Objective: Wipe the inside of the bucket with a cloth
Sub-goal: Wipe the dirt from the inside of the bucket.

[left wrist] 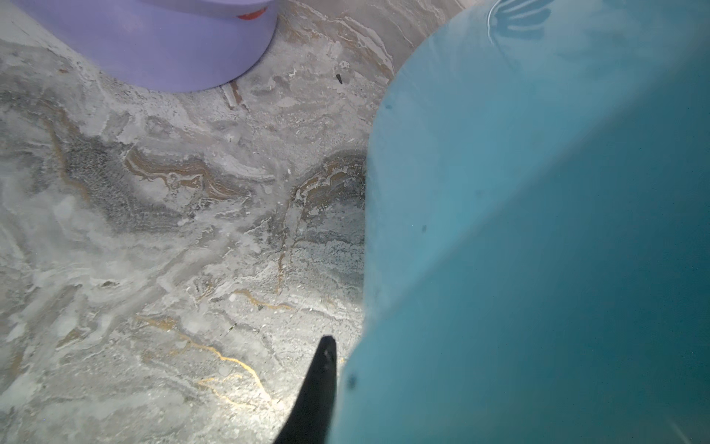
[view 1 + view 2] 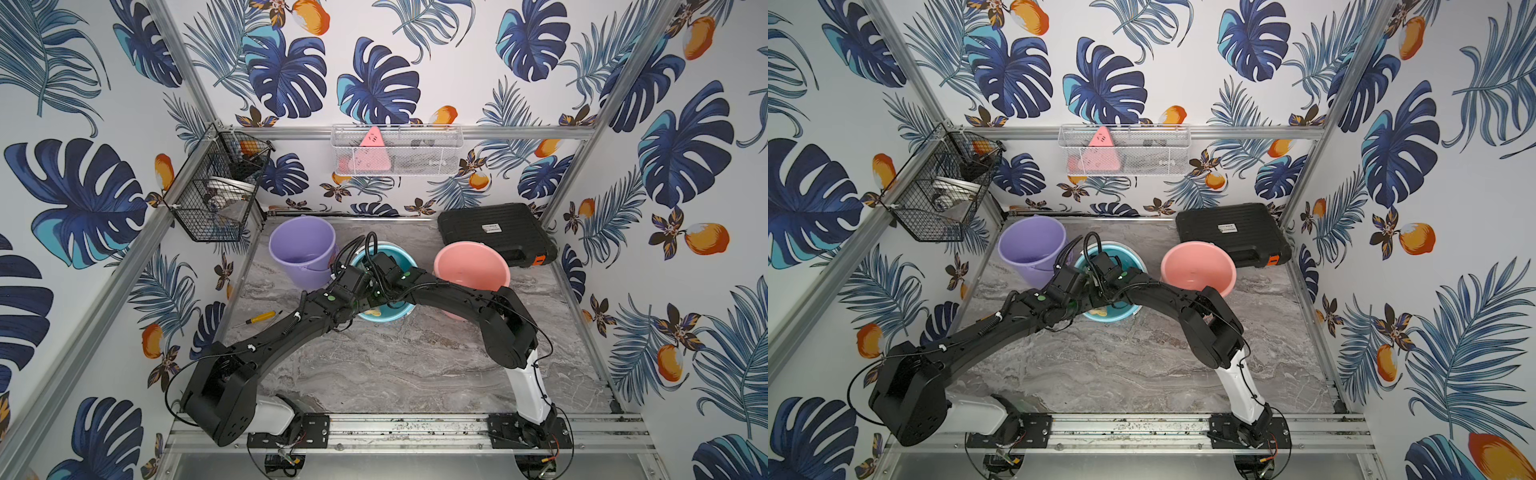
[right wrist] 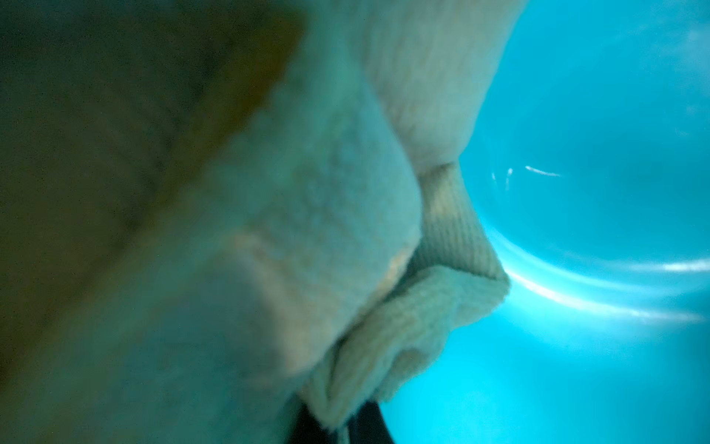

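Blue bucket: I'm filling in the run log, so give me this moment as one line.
stage: wipe inside | right gripper: shut on cloth, in blue bucket | left gripper: shut on blue bucket

Marble tabletop (image 2: 415, 365); three buckets (image 2: 390, 315); case (image 2: 494, 232); screwdriver (image 2: 259, 318)

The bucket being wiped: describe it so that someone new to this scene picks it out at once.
On the grey marble-patterned tabletop three plastic buckets stand in a row. The middle one, between the lilac plastic bucket and the pink plastic bucket, is the teal plastic bucket. Only it is teal, and only it holds the pale tan-yellow cloth.
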`<control>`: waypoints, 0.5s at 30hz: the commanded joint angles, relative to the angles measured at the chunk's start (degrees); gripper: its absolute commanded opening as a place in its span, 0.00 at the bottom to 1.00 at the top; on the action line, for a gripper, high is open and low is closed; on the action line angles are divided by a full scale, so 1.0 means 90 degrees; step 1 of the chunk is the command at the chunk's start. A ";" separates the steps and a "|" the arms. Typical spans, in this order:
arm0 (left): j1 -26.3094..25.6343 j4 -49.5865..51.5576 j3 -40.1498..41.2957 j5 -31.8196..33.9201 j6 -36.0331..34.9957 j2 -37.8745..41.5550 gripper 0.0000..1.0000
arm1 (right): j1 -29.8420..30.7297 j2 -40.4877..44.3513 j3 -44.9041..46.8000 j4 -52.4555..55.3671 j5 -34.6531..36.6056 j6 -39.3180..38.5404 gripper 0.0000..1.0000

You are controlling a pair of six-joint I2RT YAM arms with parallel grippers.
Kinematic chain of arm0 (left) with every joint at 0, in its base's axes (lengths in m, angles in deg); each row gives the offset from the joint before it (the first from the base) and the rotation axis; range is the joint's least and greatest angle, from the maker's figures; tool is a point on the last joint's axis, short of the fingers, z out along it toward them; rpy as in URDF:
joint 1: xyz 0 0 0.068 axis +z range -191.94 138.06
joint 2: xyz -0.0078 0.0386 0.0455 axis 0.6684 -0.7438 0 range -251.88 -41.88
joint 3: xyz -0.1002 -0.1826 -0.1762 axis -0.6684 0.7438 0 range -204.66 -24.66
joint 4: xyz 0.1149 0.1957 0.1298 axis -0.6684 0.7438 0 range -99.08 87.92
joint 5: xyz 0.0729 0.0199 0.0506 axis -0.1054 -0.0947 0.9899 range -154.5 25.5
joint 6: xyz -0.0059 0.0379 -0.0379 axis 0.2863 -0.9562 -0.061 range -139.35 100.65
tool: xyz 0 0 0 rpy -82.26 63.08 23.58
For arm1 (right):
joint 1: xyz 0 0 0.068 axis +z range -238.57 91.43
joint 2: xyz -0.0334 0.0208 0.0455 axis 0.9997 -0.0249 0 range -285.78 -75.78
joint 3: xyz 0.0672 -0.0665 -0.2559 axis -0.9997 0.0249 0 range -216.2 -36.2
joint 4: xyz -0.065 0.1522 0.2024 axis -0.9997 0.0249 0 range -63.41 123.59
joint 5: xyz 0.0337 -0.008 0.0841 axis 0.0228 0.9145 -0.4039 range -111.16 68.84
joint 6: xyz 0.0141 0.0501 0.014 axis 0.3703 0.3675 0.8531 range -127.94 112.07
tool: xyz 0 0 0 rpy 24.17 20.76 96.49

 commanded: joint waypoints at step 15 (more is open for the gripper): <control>0.0197 0.1031 -0.0154 -0.0160 -0.0572 0.0300 0.00 | 0.0123 -0.0444 -0.0632 0.3121 0.4224 -0.0158 0.00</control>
